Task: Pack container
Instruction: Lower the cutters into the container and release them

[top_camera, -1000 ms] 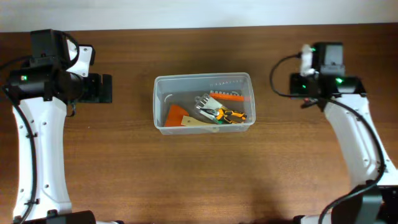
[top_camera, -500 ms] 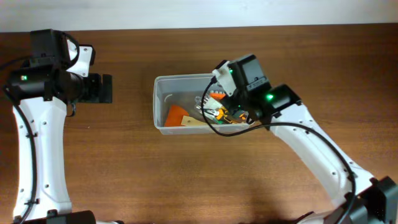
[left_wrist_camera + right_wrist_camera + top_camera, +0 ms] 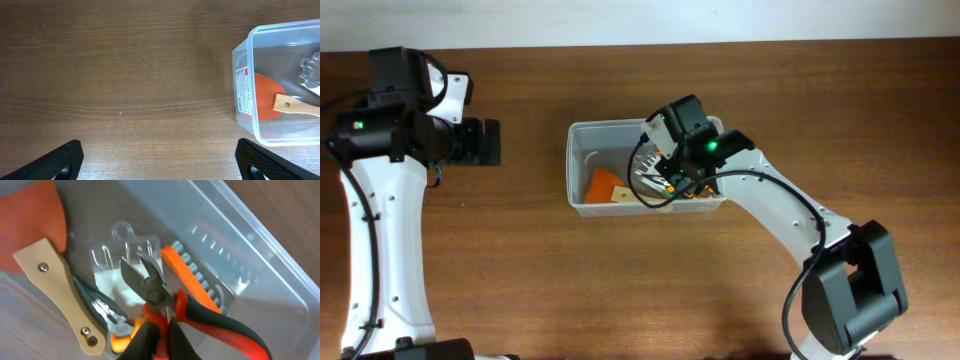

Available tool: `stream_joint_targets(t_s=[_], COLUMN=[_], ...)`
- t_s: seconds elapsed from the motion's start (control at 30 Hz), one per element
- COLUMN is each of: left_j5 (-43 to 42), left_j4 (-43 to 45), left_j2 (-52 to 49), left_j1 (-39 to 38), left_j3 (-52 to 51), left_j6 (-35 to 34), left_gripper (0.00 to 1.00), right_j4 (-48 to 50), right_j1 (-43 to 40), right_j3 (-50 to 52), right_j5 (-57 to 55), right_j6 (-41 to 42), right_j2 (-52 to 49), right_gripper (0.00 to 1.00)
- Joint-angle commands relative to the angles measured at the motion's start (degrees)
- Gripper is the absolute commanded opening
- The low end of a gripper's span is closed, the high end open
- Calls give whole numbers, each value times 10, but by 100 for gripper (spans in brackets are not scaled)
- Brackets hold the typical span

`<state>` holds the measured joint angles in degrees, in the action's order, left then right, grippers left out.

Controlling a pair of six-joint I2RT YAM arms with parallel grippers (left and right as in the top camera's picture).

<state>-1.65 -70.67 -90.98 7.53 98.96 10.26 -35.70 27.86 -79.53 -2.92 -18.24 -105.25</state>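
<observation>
Guard against snagging the cutters and dragging them out of the container in the middle of the counter: left claw released, right claw low inside it, grip state impossible to tell.

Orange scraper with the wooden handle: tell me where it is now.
Overhead view: the orange scraper lies inside the container, in its left half, wooden handle pointing right toward the red-handled cutters.

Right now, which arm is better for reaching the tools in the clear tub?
The right arm, likely. Its wrist hangs over the container, with the red-handled cutters right below its camera. The left arm sits off to the left, bare table between its open jaws and the container.
</observation>
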Motion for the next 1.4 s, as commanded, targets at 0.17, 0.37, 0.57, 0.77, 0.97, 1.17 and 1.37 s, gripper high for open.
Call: stream_joint_targets(t_s=[0.17,0.37,0.57,0.77,0.97,1.17,1.37], left_j5=[0,0,-1,0,0,0,0], left_j4=[1,1,1,1,1,1,1], left_j2=[-2,-2,-2,-2,-2,-2,-2], left_j1=[1,1,1,2,1,1,1], left_j3=[8,8,8,8,8,8,8], left_j6=[-3,-3,-3,-3,-3,-3,-3], left_gripper=[99,99,99,99,99,99,99], right_j4=[6,6,10,5,-56,-115,-145], right_j1=[3,3,3,3,-4,-62,-166], right_j3=[-13,-12,-12,-44,-166,-233,-232], right_j5=[38,40,40,37,-35,-122,-121], right_j6=[0,3,2,3,3,72,179], right_j2=[-25,-56,-57,-51,0,88,221], right_gripper=[11,11,34,82,99,99,99])
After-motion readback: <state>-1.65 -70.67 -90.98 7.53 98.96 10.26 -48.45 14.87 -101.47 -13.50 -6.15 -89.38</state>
